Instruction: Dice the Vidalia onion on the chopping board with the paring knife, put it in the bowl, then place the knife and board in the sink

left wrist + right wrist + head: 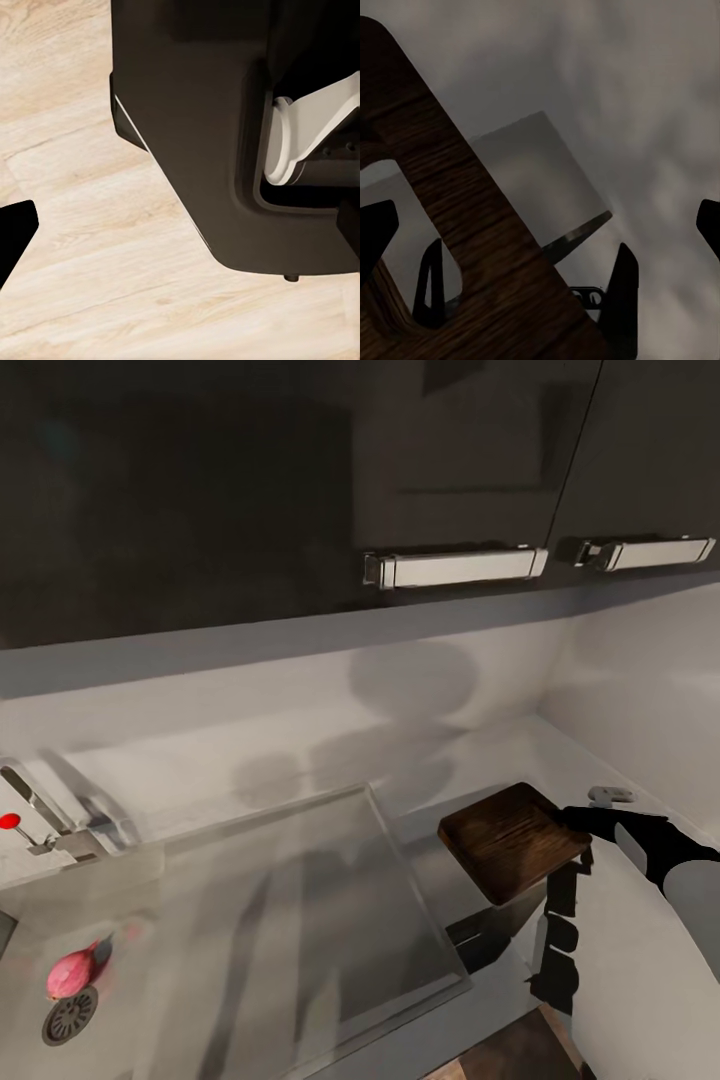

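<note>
The right gripper [578, 838] at the head view's lower right clamps the chopping board [513, 842], holding it tilted above the countertop [480, 780], probably to carry it; the onion [71, 973] lies lower left in the sink [300, 920] (by the drain). The left wrist view shows floor [90, 240]; the left gripper's state I cannot tell. In the right wrist view the board crosses the lower left between the fingers [624, 285].

No readable text or labels, as far as visible.
</note>
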Tool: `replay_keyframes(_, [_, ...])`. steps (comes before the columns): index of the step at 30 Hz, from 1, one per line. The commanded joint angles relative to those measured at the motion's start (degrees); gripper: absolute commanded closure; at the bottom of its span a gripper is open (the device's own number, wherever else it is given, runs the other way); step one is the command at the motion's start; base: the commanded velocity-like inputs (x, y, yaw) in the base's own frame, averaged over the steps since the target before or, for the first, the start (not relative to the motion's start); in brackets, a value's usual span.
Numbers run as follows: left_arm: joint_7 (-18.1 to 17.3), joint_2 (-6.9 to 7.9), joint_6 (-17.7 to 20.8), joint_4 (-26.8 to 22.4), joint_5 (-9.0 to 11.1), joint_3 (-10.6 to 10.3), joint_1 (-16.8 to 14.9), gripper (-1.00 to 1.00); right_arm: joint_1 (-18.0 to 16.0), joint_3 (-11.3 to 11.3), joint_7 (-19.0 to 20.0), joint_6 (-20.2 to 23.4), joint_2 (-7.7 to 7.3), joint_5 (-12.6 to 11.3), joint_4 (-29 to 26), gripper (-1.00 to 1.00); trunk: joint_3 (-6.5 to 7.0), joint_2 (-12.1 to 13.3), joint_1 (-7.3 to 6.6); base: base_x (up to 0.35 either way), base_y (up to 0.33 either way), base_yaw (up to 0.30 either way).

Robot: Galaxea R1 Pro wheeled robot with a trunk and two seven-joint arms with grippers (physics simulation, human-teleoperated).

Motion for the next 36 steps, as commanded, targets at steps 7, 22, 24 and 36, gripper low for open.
replay_keyframes(7, [0.0,-0.02,0.0,-0.1,0.0,0.1,0.0,-1.00,0.0,0.3,0.1,0.3,-0.02,-0.6,-0.1,-1.00,-0.59,-0.1,0.03,0.000,0.000,0.000])
replay_keyframes(22, [0.0,0.00,0.0,0.0,0.0,0.0,0.0,-1.00,0.0,0.3,0.1,0.4,0.02,-0.6,-0.1,-1.00,-1.75,-0.1,0.03,0.000,0.000,0.000])
replay_keyframes(24, [0.0,0.02,0.0,0.0,0.0,0.0,0.0,-1.00,0.0,0.3,0.1,0.4,0.03,-0.6,-0.1,-1.00,-1.92,-0.1,0.03,0.000,0.000,0.000])
replay_keyframes(36, [0.0,0.01,0.0,0.0,0.0,0.0,0.0,-1.00,0.0,0.3,0.0,0.6,0.03,-0.6,0.0,-1.00,-2.44,-0.1,0.03,0.000,0.000,0.000])
